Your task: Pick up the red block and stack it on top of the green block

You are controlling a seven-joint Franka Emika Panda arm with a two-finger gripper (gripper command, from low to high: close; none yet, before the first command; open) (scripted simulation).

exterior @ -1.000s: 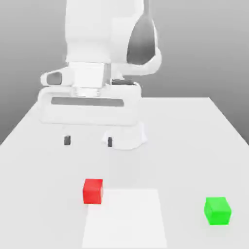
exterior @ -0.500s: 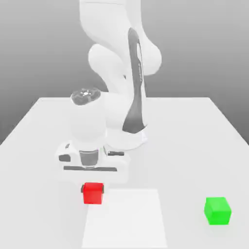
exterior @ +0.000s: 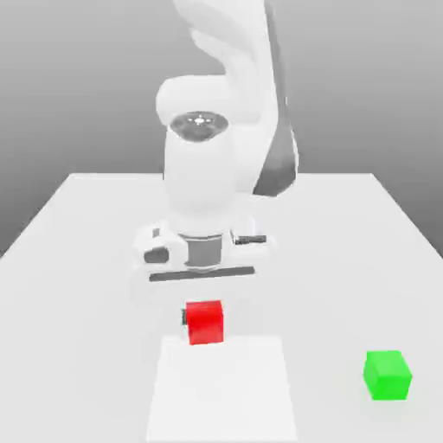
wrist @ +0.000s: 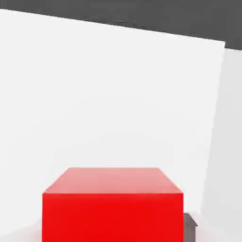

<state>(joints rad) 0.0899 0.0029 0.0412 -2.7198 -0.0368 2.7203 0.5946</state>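
A white robot arm [exterior: 203,173] reaches down over a pale tabletop [exterior: 329,260], its upper part cut off by the top of the exterior view. The gripper [exterior: 204,318] is pinching the red block [exterior: 206,325] between its two fingers. In the exterior view, a small dark fingertip [exterior: 184,317] shows at the block's left side; the fingertip on the other side is hard to make out. The block sits just beyond the far edge of a paler rectangular patch [exterior: 222,389], left of the tabletop's middle, and how high it is above the surface is hard to judge.

The green block [exterior: 387,375] rests on the tabletop well apart from the red one, toward the near right corner, which lies outside the exterior view. The tabletop's near edge is also cut off, while both far corners are visible. The hand and wrist hide much of the arm's base.

In the hand view, the red block is cut off by the frame, with part of a dark finger beside it. Both blocks are plain, flat-faced cubes with crisp edges. The arm has smooth, rounded white shells with dark grey and black inserts, and the tabletop looks flat and matte.
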